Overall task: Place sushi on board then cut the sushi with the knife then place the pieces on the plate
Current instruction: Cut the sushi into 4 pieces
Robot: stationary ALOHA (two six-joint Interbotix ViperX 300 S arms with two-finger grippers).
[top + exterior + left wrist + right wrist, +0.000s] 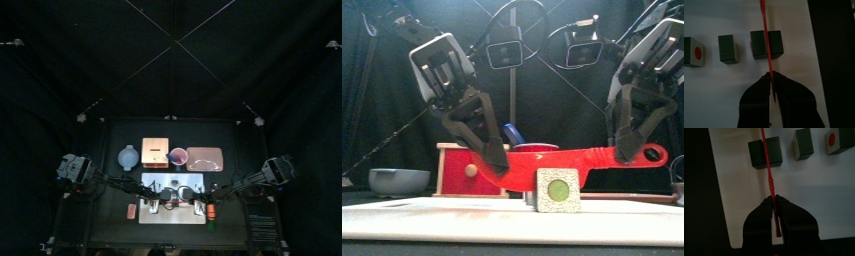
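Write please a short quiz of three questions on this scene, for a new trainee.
1. True or false: both the left gripper and the right gripper hold the red knife.
2. How many sushi pieces lie apart on the white board? A two, B three, C five.
3. Fill in: the other knife in the red cup is coloured ___.
Key: 1 true; 2 B; 3 blue.

Surface (187, 132): black.
Front: white cutting board (168, 214).
Back row: blue-grey bowl (128, 156), wooden box (155, 151), red cup (179, 155), pink tray (205, 157).
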